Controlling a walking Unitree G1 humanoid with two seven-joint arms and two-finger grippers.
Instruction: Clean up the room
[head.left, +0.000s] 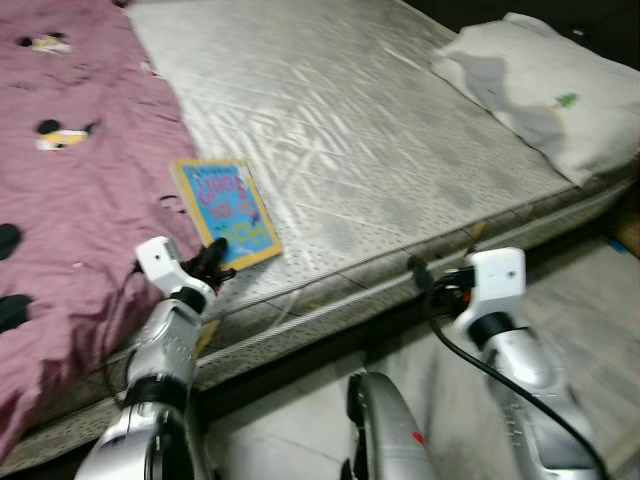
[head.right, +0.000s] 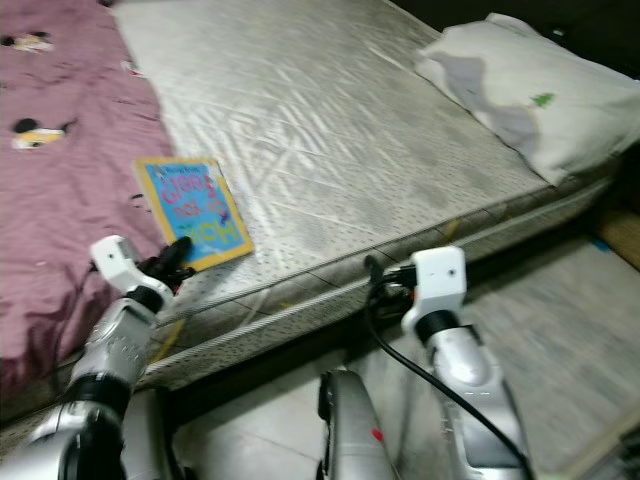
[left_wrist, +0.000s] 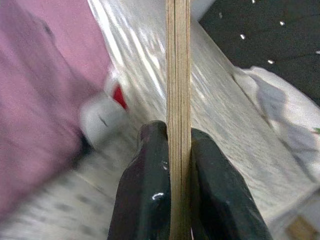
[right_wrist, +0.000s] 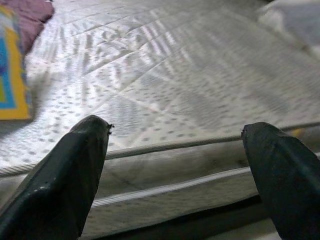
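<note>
Bare mattress (head.left: 380, 150) on the bed, with a pink blanket (head.left: 70, 200) bunched over its left side and a white pillow (head.left: 545, 90) at the far right corner. A picture book (head.left: 225, 212) with a yellow border and blue cover is held upright above the mattress near its front edge, just beside the blanket. Left gripper (head.left: 212, 262) is at the book's near edge; the left wrist view shows both fingers (left_wrist: 145, 195) clenched on the book's edge, page block between them. Right gripper (right_wrist: 175, 175) hovers in front of the mattress edge, right of the book and well apart from it, fingers released and spread wide, holding nothing. Progress, judged: early. The book is gripped and lifted off the bed but not yet put away. Blanket is not spread and pillow sits askew, so those may remain too. Where the book should go cannot be told from these views.
</note>
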